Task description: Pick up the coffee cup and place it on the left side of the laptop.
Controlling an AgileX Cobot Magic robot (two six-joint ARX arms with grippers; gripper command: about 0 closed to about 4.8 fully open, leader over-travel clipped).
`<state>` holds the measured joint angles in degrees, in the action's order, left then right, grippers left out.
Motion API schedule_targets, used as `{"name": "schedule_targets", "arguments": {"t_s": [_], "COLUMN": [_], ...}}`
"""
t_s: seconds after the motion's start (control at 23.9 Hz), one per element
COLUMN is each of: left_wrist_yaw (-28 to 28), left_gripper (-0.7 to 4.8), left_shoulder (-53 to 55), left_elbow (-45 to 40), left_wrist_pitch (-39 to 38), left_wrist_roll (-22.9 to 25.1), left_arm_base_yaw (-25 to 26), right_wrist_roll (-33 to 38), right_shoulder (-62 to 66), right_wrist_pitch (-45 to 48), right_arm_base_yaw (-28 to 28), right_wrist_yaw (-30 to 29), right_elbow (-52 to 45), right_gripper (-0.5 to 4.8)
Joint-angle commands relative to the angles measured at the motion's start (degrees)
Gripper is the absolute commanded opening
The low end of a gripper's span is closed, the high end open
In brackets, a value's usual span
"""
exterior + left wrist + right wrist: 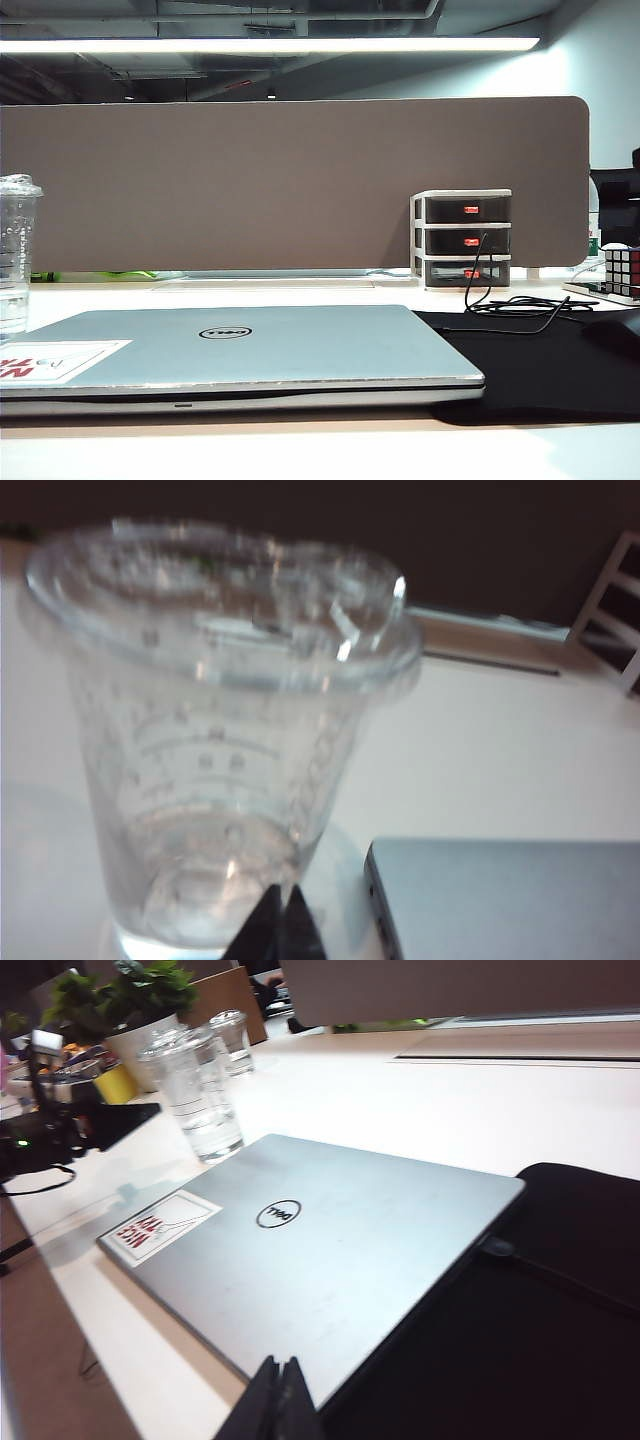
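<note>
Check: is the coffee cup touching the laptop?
Apart. The left wrist view shows bare white table between the coffee cup base and the laptop corner.

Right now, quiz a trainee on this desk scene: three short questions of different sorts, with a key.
1. True or false: the coffee cup stands on the laptop's lid.
2. Which holds the cup? A. left pincer B. right pincer C. neither
3. Fill in: the small unit by the partition has ___ drawers.

Key
1. False: it stands on the table, off the laptop's left edge.
2. C: both pincers are shut on nothing; the left hangs near the cup, the right over the laptop.
3. Three.
</note>
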<state>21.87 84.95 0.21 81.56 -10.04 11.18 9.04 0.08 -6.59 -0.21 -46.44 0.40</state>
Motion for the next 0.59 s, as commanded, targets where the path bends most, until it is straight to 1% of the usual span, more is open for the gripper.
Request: {"name": "schedule_targets", "arguments": {"t_s": [0.04, 0.08, 0.17, 0.25, 0.38, 0.46, 0.59], "left_wrist_yaw": [0.2, 0.17, 0.15, -0.72, -2.01, -4.11, -4.74], "left_gripper": [-0.05, -0.05, -0.05, -0.05, -0.05, -0.05, -0.06], "left_shoulder": [-4.42, -5.92, -10.4, -15.58, -25.05, -31.5, -41.16], "left_elbow": [0.11, 0.11, 0.13, 0.15, 0.17, 0.17, 0.2], "left_wrist_pitch": [1.25, 0.94, -2.29, -8.02, -19.12, -26.16, -35.28], "left_wrist_roll": [-0.37, -1.01, -1.62, -1.57, -0.9, -0.61, 3.48], "left_arm_base_yaw": [0.0, 0.0, -0.17, -1.03, -2.97, -3.56, -3.56], "right_wrist_roll": [-0.09, -0.09, -0.09, -0.07, -0.07, -0.07, -0.07], "right_shoulder": [-0.11, -0.11, -0.11, -0.11, -0.11, -0.11, -0.11], "right_wrist_pitch": [1.33, 1.33, 1.31, 1.29, 1.38, 1.36, 1.38], "right_arm_base_yaw": [-0.02, -0.02, -0.02, -0.02, -0.02, -0.02, -0.02], "right_wrist_yaw": [2.03, 2.01, 2.03, 3.17, 4.81, 5.38, 8.52], "right_elbow": [-0.37, -0.37, -0.37, -0.37, -0.37, -0.37, -0.37], "right_gripper": [-0.01, -0.01, -0.01, -0.01, -0.01, -0.01, -0.01]}}
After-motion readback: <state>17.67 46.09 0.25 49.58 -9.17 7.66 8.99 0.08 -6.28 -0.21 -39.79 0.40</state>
